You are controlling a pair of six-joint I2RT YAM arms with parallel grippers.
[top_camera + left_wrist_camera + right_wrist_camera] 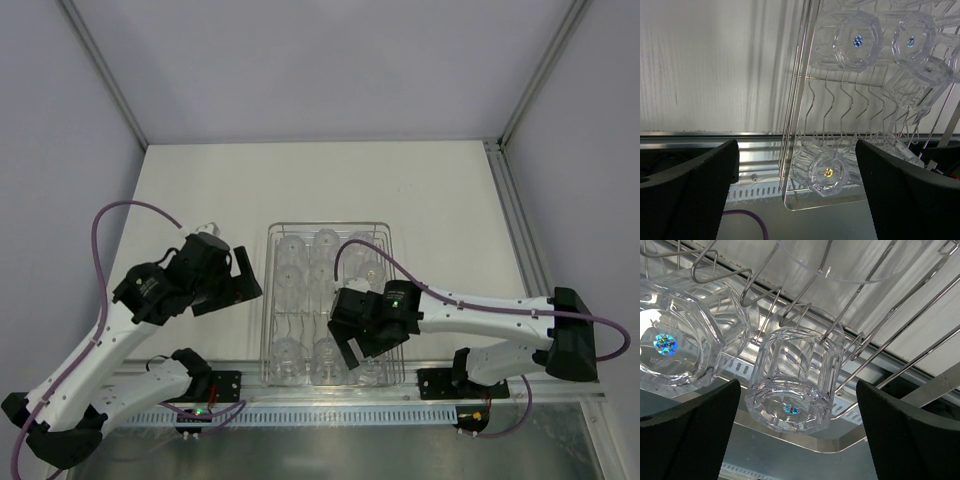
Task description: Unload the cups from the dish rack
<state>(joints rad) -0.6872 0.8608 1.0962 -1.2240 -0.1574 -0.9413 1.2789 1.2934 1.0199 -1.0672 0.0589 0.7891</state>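
The silver wire dish rack [272,300] stands at the table's middle front and holds several clear plastic cups, bottoms up or tilted, such as one at the back [325,246] and one at the front [288,358]. My left gripper [250,278] is open and empty just left of the rack. In the left wrist view [796,167] a tilted cup [826,171] at the rack's front corner lies ahead between the fingers, apart from them. My right gripper [365,352] hangs open over the rack's front right. In the right wrist view [797,407] a cup [795,385] sits between the open fingers, untouched.
A second cup [675,345] lies left of the one framed by the right gripper. Curved prongs [850,107] run across the rack's middle. A metal rail [330,390] with the arm bases borders the near edge. Bare white table [200,190] lies left and behind.
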